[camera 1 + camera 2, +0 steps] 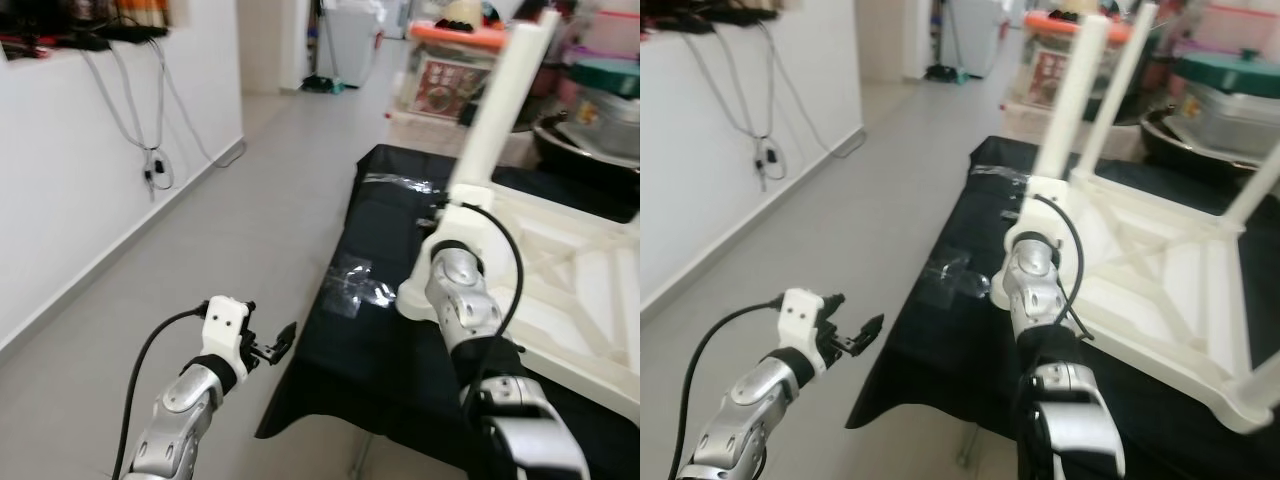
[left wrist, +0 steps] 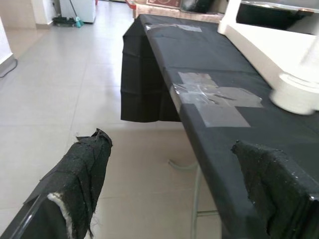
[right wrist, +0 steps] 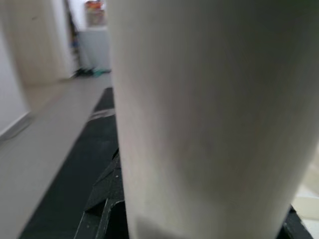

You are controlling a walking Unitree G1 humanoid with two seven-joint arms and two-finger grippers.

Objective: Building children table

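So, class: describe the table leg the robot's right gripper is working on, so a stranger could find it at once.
Find the black-covered bench. On it lies an upside-down white table. The leg at its near left corner, by the right gripper, is nearest the bench's left edge.

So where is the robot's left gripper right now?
The left gripper hangs open over the grey floor, on the robot's left, just off the edge of the black-covered table. The white children's table lies upside down further to the right.

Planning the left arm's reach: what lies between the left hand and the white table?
In the left eye view, only black cloth with clear tape separates the left hand from the white table.
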